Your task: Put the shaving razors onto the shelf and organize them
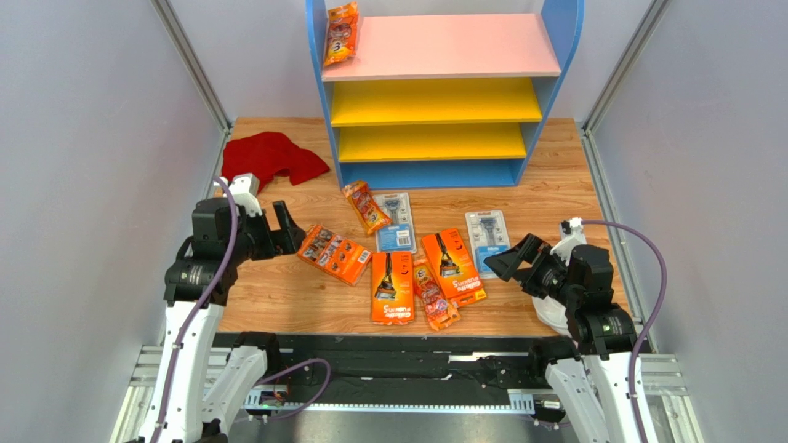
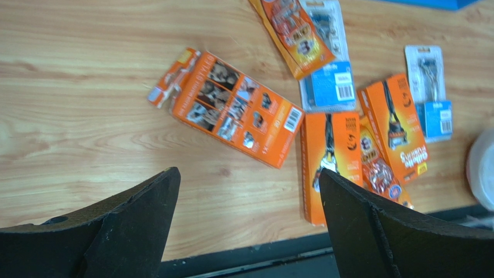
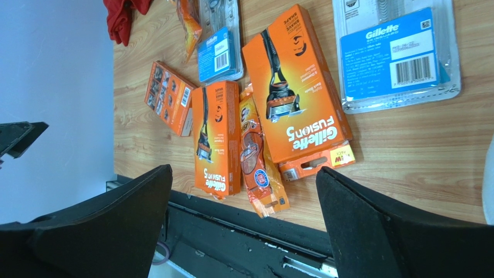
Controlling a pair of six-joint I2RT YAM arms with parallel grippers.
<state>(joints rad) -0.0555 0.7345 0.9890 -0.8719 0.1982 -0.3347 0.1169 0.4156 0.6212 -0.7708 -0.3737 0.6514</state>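
The shelf stands at the back, with one orange razor bag on its pink top board. The other razor packs lie on the table: an orange box lying back side up, two more orange boxes, two narrow orange bags and two grey-blue blister cards. My left gripper is open and empty, just left of the back-side-up box. My right gripper is open and empty, right of the right-hand orange box.
A red cloth lies at the back left, beside the shelf. A round white dish sits at the near right edge, partly under my right arm. The black rail runs along the table's front edge.
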